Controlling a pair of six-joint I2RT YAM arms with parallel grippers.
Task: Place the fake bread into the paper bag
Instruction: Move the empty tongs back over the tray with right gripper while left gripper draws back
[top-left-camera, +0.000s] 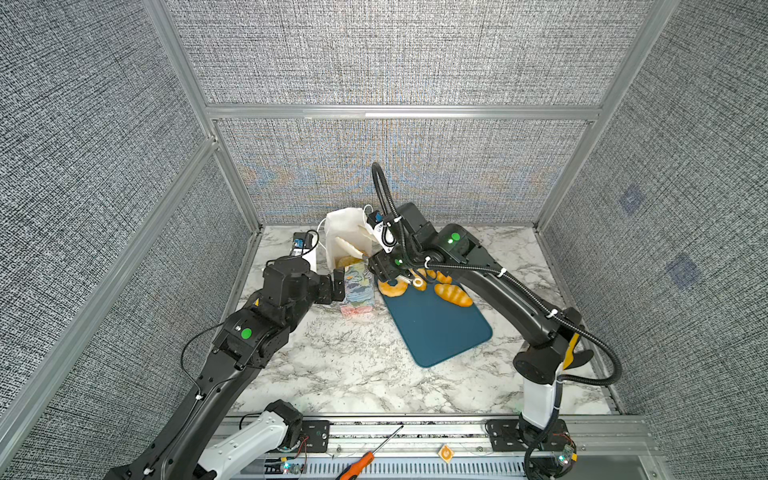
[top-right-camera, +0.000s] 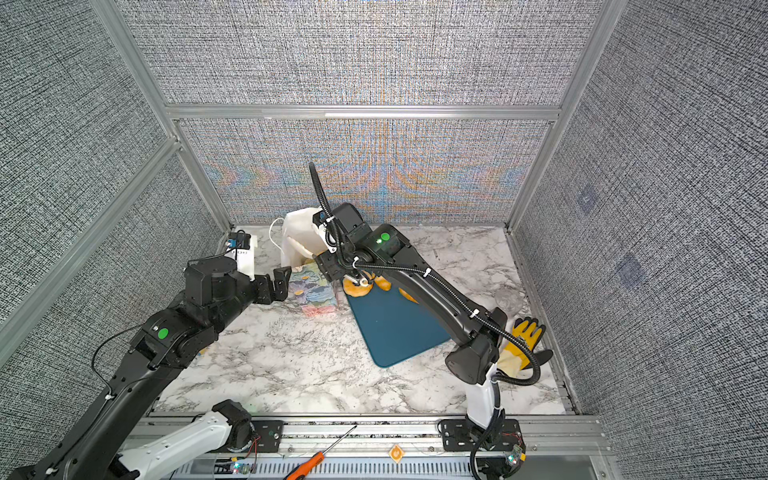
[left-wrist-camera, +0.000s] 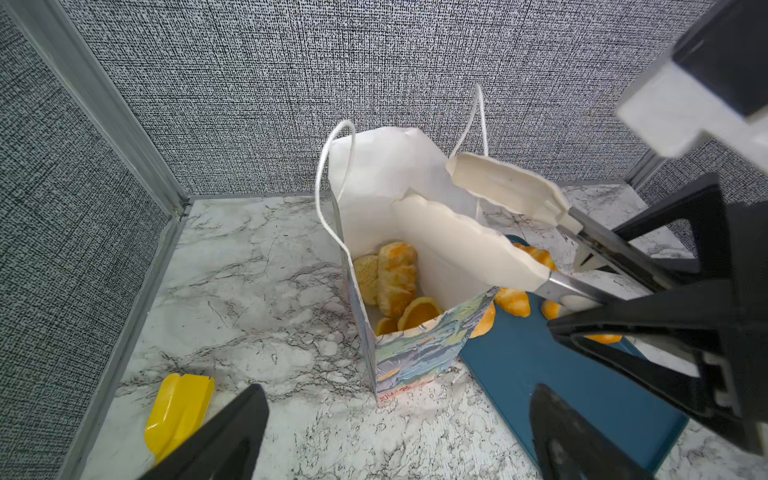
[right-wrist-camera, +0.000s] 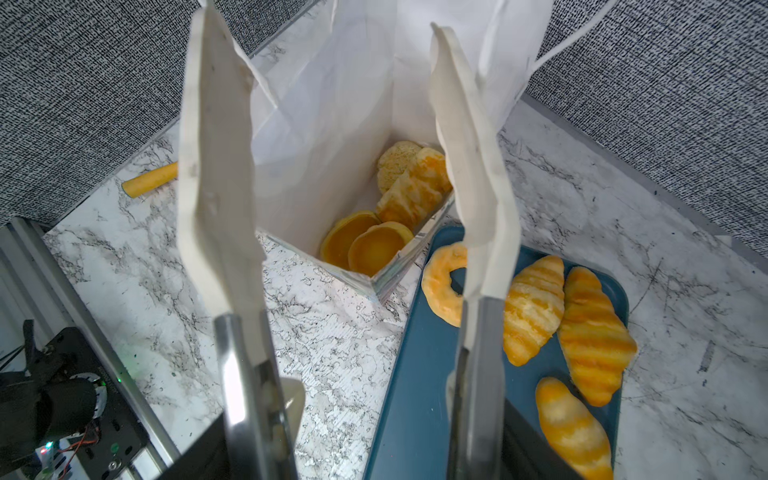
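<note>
The left gripper (top-left-camera: 340, 283) hangs with its jaws wide apart and empty, just beside the left side of the paper bag (top-left-camera: 356, 291). The bag stands upright toward the back edge of the bench (top-left-camera: 332, 374), mouth open, with four pieces of fake bread (left-wrist-camera: 397, 278) at its bottom. Over the mouth, spread with nothing between them, are the white blades of tongs (left-wrist-camera: 465, 245), whose metal arms the right gripper (top-left-camera: 388, 270) clasps. Right of the bag, on the back end of a blue tray (top-left-camera: 440, 332), lie a ring doughnut (right-wrist-camera: 442, 282) and three croissants (right-wrist-camera: 594, 332).
</note>
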